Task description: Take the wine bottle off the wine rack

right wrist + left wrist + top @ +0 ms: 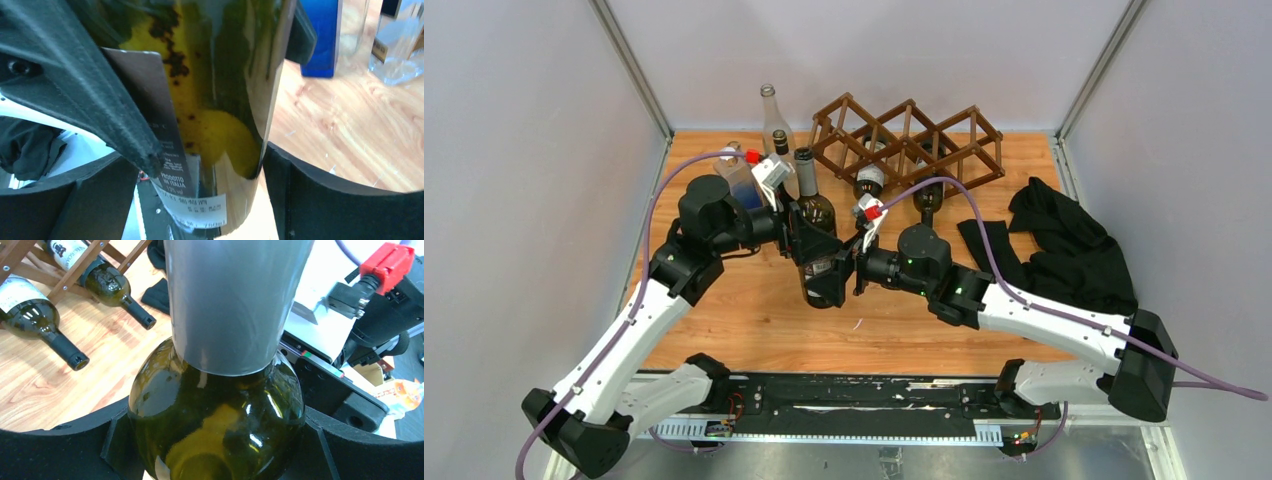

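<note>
A dark green wine bottle [816, 215] is held upright above the wooden table, in front of the dark brown lattice wine rack [909, 140]. My left gripper [809, 240] is shut on its shoulder. In the left wrist view the glass [215, 425] fills the space between both black fingers. My right gripper [839, 270] is open around the lower, labelled part of the bottle [220, 100]. A gap shows at its left finger [75, 205], while its right finger stands right beside the glass. A finger of the left gripper [100, 100] crosses that view.
Two more bottles [869, 180] [927, 195] lie in the rack with necks pointing toward me. A clear bottle [771, 115] and a blue one [739, 180] stand at the back left. A black cloth [1064, 250] lies at the right.
</note>
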You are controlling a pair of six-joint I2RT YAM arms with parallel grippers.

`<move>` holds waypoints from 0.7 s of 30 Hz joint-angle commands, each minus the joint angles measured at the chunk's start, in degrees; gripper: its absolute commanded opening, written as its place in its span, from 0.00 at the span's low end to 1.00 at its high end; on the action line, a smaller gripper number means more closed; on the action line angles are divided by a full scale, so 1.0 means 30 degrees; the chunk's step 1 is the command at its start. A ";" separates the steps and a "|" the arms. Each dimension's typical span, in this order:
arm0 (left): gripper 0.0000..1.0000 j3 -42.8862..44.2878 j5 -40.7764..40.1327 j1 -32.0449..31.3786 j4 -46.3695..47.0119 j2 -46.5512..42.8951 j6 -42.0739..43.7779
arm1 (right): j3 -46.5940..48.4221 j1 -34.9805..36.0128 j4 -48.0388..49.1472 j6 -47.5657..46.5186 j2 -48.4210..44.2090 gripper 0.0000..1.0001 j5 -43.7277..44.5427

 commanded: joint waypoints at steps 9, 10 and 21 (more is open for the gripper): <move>0.58 0.0367 0.0356 0.0323 0.2495 -0.1238 -0.2934 | 0.0136 0.1681 0.1111 -0.3191 -0.0066 0.00 0.2553; 0.69 0.0475 0.0210 0.0368 0.2407 -0.1255 -0.2959 | 0.0205 0.1786 0.0852 -0.3339 -0.0079 0.00 0.2598; 0.87 0.1440 0.0219 0.1539 0.2107 -0.0855 -0.1975 | -0.0665 0.2160 -0.0462 -0.4262 -0.1377 0.00 0.3474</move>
